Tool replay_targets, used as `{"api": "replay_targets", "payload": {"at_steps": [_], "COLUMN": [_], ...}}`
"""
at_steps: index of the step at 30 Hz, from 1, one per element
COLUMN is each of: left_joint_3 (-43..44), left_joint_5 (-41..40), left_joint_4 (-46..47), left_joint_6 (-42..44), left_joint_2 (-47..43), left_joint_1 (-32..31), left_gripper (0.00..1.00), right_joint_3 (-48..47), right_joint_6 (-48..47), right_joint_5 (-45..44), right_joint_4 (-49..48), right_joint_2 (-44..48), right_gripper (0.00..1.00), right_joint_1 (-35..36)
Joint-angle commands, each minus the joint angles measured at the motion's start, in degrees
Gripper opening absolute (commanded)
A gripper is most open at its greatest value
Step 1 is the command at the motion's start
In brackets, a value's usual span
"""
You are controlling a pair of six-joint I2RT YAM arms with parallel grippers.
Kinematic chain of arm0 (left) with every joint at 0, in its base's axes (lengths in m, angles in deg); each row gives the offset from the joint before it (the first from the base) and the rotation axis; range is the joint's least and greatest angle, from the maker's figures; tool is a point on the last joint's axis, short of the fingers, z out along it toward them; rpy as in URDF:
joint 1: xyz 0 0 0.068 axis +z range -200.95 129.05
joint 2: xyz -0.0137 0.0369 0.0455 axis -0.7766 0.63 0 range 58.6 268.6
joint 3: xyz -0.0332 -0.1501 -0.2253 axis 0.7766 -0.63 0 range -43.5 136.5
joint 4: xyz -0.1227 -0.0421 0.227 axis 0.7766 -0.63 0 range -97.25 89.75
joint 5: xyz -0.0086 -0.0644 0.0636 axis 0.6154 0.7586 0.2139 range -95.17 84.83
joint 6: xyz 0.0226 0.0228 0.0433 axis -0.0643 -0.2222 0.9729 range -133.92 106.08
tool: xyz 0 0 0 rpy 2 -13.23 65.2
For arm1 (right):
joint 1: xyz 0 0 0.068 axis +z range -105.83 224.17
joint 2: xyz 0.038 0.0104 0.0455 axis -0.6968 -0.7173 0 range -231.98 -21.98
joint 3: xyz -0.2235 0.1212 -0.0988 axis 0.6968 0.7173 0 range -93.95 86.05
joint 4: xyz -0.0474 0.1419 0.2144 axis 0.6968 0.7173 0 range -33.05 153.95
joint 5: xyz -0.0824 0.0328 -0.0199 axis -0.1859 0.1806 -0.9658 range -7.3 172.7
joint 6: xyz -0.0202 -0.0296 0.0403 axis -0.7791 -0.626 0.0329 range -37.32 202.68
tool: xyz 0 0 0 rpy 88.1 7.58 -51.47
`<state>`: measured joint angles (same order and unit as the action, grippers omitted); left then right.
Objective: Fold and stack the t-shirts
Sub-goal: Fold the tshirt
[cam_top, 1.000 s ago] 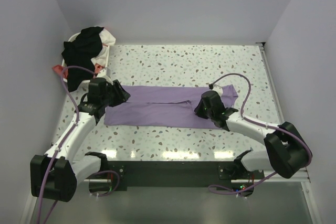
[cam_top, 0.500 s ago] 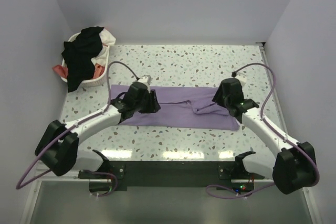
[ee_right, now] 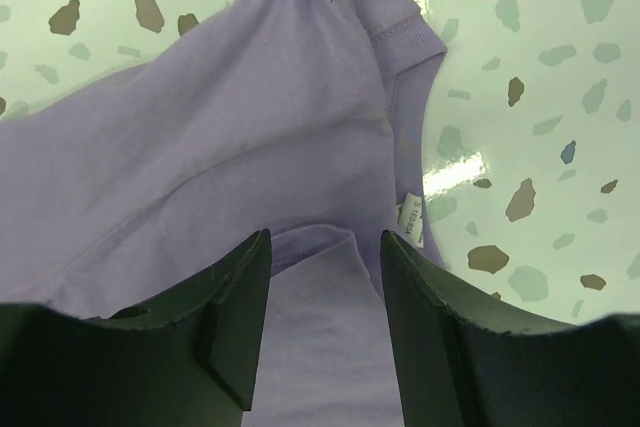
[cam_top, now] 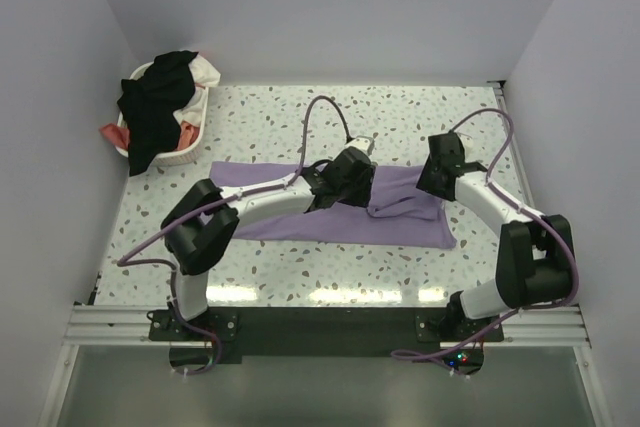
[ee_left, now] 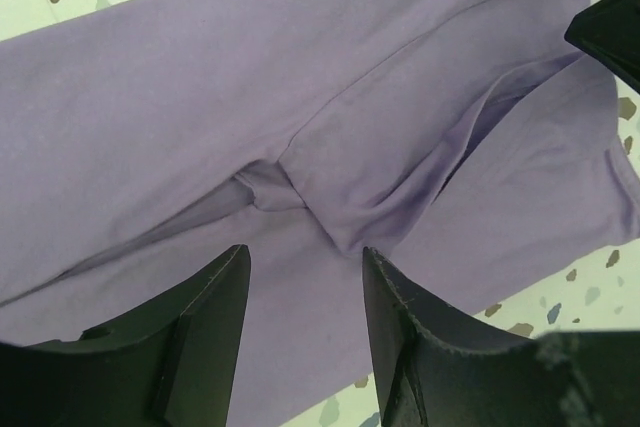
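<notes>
1. Firstly, at the upper left of the top view, a white basket (cam_top: 188,154) holds heaped clothes (cam_top: 160,97), apparently awaiting folding.
2. At centre, the purple t-shirt (cam_top: 340,225) lies spread on the tabletop (cam_top: 400,117), rumpled toward its right end.
3. The left pincer (ee_left: 305,292) hangs over that rumple, fingers spread, pinching nothing, probably to take the crease.
4. The right pincer (ee_right: 325,287), likewise spread and empty, hovers beside the size tag (ee_right: 412,219), probably to catch that edge.

Speckled terrazzo table (cam_top: 400,112) — pale lavender walls (cam_top: 330,7), glare near edge.
</notes>
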<state>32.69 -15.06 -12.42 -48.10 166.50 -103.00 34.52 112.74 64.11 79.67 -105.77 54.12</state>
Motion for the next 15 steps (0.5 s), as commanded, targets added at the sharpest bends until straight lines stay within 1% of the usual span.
{"api": "replay_targets", "payload": {"at_steps": [1,6,9,10,12,14,15], "left_joint_3": [4.4,6.2,6.8,7.1,8.1,8.5,8.7], "left_joint_5": [-2.9,-2.0,-1.4,-1.2,-1.1,-1.0,-0.9], "left_joint_4": [-1.4,-0.4,0.6,0.6,0.6,0.4,0.5], "left_joint_6": [2.7,3.9,4.0,4.0,4.1,4.0,4.0], "left_joint_2": [1.7,4.3,5.3,5.7,6.8,7.3,7.7], "left_joint_1": [-0.9,-2.2,-2.7,-2.7,-2.9,-3.0,-3.1], "left_gripper": [0.54,0.57,0.58,0.58,0.58,0.58,0.58], "right_joint_3": [-0.8,1.0,1.8,2.0,2.5,3.0,3.5], "right_joint_6": [-1.7,-2.0,-1.9,-1.8,-1.8,-1.8,-1.6], "right_joint_5": [-1.5,-0.6,0.0,0.6,0.7,1.2,1.4], "right_joint_4": [-0.7,-2.6,-3.1,-3.3,-3.6,-3.7,-3.6], "right_joint_2": [-0.4,-1.6,-1.3,-1.2,-0.7,-0.4,-0.1], "right_gripper": [0.52,0.50,0.44,0.41,0.38,0.33,0.29], "right_joint_1": [-0.4,-0.6,-0.6,-0.6,-0.6,-0.6,-0.6]}}
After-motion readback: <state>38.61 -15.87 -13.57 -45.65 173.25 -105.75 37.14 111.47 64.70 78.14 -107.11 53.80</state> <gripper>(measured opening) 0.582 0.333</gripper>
